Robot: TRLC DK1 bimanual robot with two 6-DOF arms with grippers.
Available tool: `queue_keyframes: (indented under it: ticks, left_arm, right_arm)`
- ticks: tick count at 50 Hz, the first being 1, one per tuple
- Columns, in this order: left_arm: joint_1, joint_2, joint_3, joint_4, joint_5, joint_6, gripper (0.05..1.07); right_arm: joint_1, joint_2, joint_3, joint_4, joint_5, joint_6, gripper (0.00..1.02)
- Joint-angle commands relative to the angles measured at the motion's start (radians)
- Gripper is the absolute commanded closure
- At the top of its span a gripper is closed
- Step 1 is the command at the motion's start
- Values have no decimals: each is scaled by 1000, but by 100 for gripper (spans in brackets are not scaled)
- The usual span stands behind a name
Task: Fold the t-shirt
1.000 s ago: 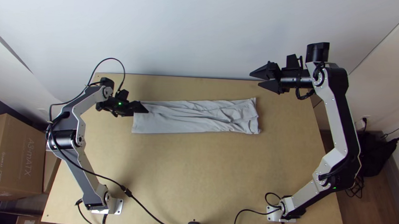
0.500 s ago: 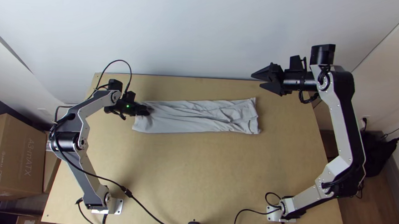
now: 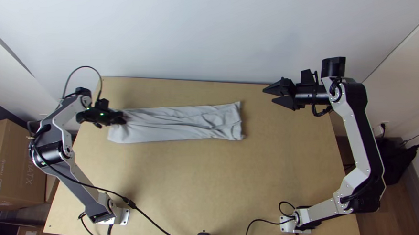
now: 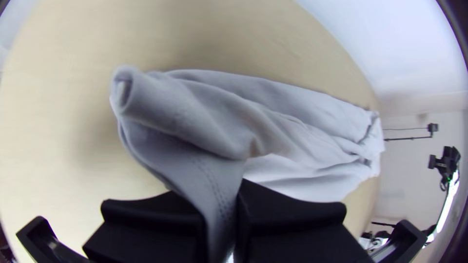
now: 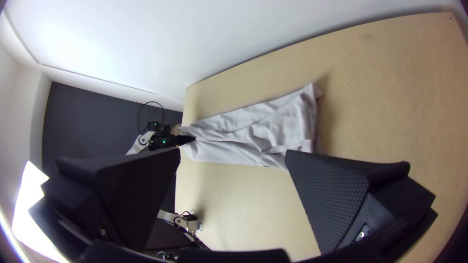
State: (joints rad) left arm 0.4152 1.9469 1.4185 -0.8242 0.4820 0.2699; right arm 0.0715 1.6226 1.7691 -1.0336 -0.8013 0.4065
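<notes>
Leftward since the earlier frames, the t-shirt [image 3: 180, 123] has slid with the left pincer [image 3: 119, 118], which pinches its left end. It lies as a long, wrinkled strip on the worktop [image 3: 201, 184]. Apart from it, the right pincer [image 3: 267, 95] hangs spread.

Silver-grey links, black joints

Pale grey t-shirt [image 3: 185, 123] with darker stitching [image 4: 212, 182], my left claw [image 3: 124, 119] black, my right claw [image 3: 269, 95] black with a fine dotted texture on its pad [image 5: 334, 195], my arms silver-grey and black, light tan bench [image 3: 192, 179], brown box [image 3: 13, 169], white wall [image 3: 199, 35].
</notes>
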Motion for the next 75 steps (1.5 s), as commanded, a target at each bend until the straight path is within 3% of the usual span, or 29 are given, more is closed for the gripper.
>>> queue_keyframes:
  ticks: [1,7,18,39,51,75]
  left_arm:
    - [83,-8,59,-26,-102,132,104]
    - [151,-6,125,-82,-177,213,104]
    - [154,-54,223,-115,-370,244,105]
    - [-187,-226,312,-124,-763,210,105]
    - [-432,-218,422,-204,-942,129,105]
    - [-799,44,763,-501,-1025,-140,105]
  right_arm:
    - [-13,-41,-43,3,-9,-38,3]
    - [-29,-41,-76,4,-3,-69,3]
    - [-39,-50,-105,4,42,-86,3]
    - [-87,-104,-158,4,70,-107,3]
    - [-122,-138,-194,4,70,-126,3]
    - [-165,-190,-211,4,70,-130,3]
